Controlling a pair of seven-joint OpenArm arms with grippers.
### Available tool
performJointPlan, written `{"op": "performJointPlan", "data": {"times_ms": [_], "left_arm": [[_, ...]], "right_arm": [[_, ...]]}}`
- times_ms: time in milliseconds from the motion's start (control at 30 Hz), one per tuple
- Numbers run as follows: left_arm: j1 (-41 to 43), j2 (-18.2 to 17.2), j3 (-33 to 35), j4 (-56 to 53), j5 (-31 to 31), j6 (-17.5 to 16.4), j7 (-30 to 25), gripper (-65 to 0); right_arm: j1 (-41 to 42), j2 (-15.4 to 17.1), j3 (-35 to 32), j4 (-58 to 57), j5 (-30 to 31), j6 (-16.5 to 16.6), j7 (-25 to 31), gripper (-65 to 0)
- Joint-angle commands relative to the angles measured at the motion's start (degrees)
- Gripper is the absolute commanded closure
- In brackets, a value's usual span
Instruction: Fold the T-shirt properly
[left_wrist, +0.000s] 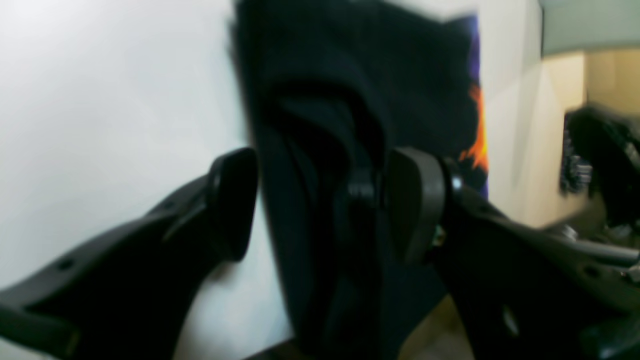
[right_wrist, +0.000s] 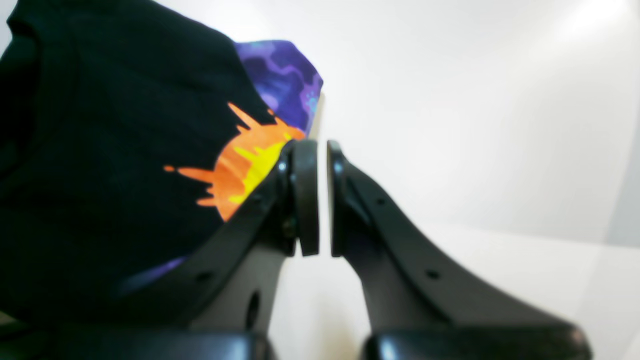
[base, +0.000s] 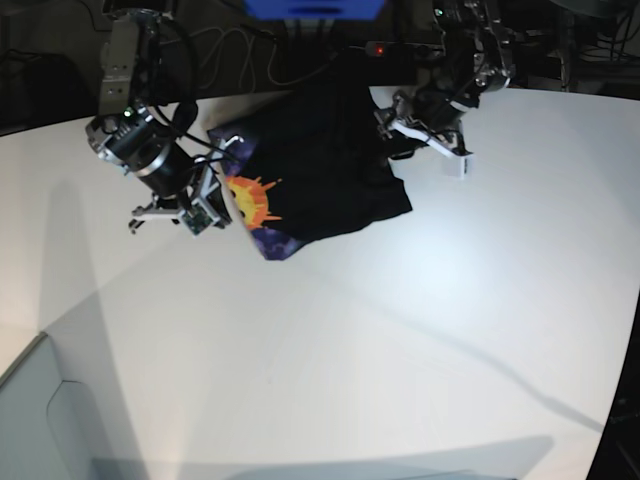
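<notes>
1. t-shirt (base: 320, 165) lies bunched on the white table (base: 400, 330), sun print up.
2. left gripper (left_wrist: 320, 200) spread wide, black cloth between the jaws, unclamped.
3. right gripper (right_wrist: 322, 197) closed, empty, beside the print.

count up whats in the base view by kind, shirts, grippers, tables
T-shirt: 1
grippers: 2, the left gripper and the right gripper
table: 1
total: 4
</notes>
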Motion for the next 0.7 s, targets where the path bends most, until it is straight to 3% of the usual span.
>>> {"op": "performJointPlan", "data": {"times_ms": [0,667], "left_arm": [[0.23,-0.01,0.62,0.55,-1.26,-0.47,-1.95,-38.9],[3.30,0.08,0.97,0.11,-0.82,-0.38,-2.92,-39.0]], "right_arm": [[0.23,0.18,0.08,1.11,0.77,0.02,0.89,-0.1],[-1.53,0.97,0.08,1.11,0.68,0.02,0.45,-0.1]]}}
